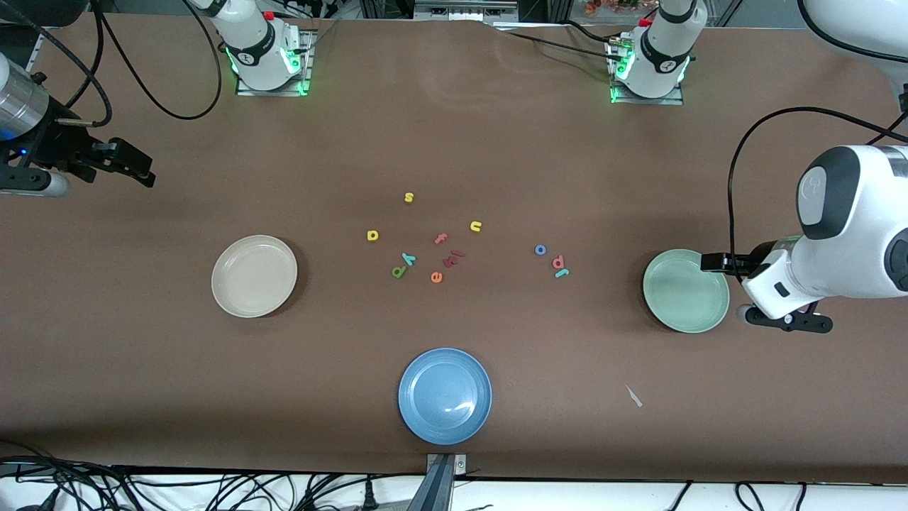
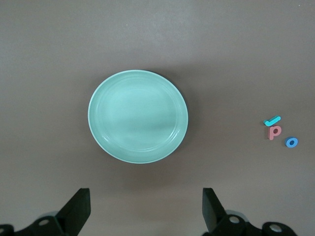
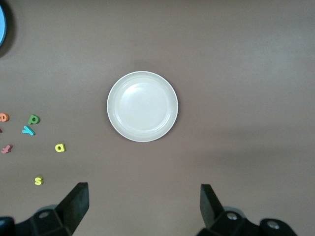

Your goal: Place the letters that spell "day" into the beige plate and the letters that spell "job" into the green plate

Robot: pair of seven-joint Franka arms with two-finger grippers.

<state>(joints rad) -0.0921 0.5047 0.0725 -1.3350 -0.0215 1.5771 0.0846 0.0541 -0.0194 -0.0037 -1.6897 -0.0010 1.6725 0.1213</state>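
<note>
The beige plate (image 1: 254, 275) (image 3: 142, 106) lies toward the right arm's end of the table, the green plate (image 1: 685, 289) (image 2: 138, 116) toward the left arm's end. Neither plate holds anything. Mid-table lie the green d (image 1: 398, 271) (image 3: 33, 118), teal y (image 1: 408, 257) (image 3: 28, 130) and yellow a (image 1: 372, 235) (image 3: 59, 147). Closer to the green plate are the blue o (image 1: 540, 249) (image 2: 292, 142), salmon b (image 1: 558, 261) (image 2: 274, 131) and teal j (image 1: 562, 272) (image 2: 272, 120). My left gripper (image 1: 723, 284) (image 2: 146, 206) hangs open by the green plate. My right gripper (image 1: 145, 169) (image 3: 142, 204) hangs open at the table's end.
A blue plate (image 1: 445, 395) (image 3: 1, 24) sits near the front edge. Other letters lie mid-table: yellow s (image 1: 408, 197) (image 3: 38, 181), yellow u (image 1: 475, 226), pink f (image 1: 440, 238), orange e (image 1: 436, 277) and a dark red piece (image 1: 451, 260). A white scrap (image 1: 633, 397) lies nearer the front camera.
</note>
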